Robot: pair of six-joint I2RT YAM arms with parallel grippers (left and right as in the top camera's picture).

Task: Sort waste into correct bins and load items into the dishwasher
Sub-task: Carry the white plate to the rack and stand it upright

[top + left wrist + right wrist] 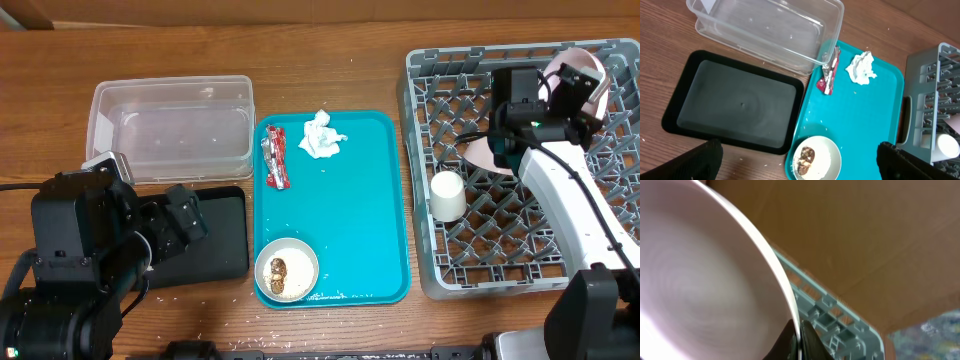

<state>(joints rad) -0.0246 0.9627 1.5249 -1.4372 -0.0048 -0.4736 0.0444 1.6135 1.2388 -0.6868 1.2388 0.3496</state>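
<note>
My right gripper (566,92) (799,336) is shut on the rim of the pale pink bowl (588,66) (700,280) and holds it tilted over the far right of the grey dish rack (470,255) (840,315). A small white cup (447,195) (946,145) stands in the rack. A pale dish edge (481,155) shows under the arm. On the teal tray (365,225) lie the white tissue (322,135) (862,67), the red-and-silver wrapper (275,158) (830,75) and a small white bowl (288,270) (816,159) with brown scraps. My left gripper (185,215) (797,147) is open and empty above the black tray.
The clear tub (170,95) (765,30) stands at the far left, with nothing in it. The black tray (225,245) (740,100) lies in front of it, beside the teal tray (855,120). White crumbs are scattered on the wood near the front edge.
</note>
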